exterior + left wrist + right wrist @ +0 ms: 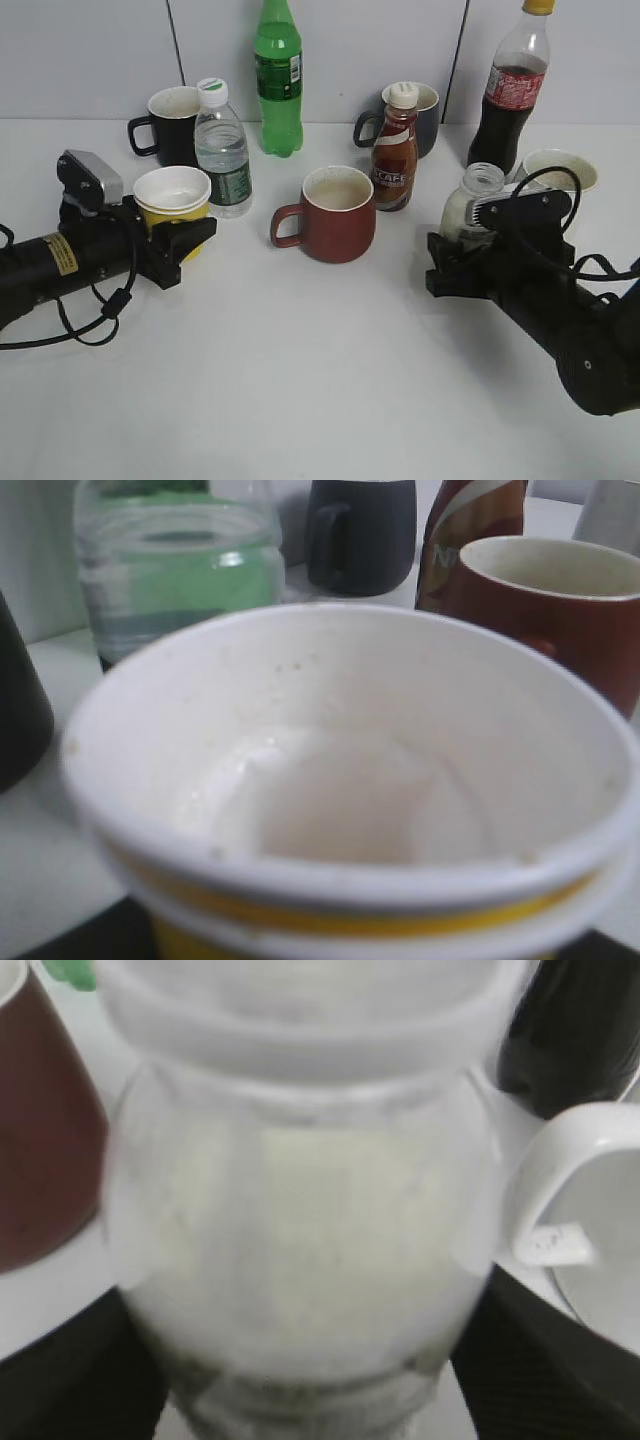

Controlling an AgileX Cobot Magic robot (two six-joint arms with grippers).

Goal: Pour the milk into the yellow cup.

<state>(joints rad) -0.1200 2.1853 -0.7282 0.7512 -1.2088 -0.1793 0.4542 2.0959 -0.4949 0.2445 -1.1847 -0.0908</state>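
Observation:
The yellow cup (172,192) stands upright at the left with its white inside empty. It fills the left wrist view (330,780). My left gripper (185,238) is shut on the cup's lower wall, low over the table. The milk (478,190), a small clear bottle of creamy white liquid with an open neck, stands upright at the right. In the right wrist view (300,1230) black fingers press both of its sides. My right gripper (455,250) is shut on it.
A dark red mug (338,215) stands in the middle between the arms. A brown coffee bottle (394,150) is behind it. A water bottle (222,150), black mug (172,125) and green bottle (278,80) stand at the back left. A cola bottle (510,90) and white mug (560,170) are behind the milk.

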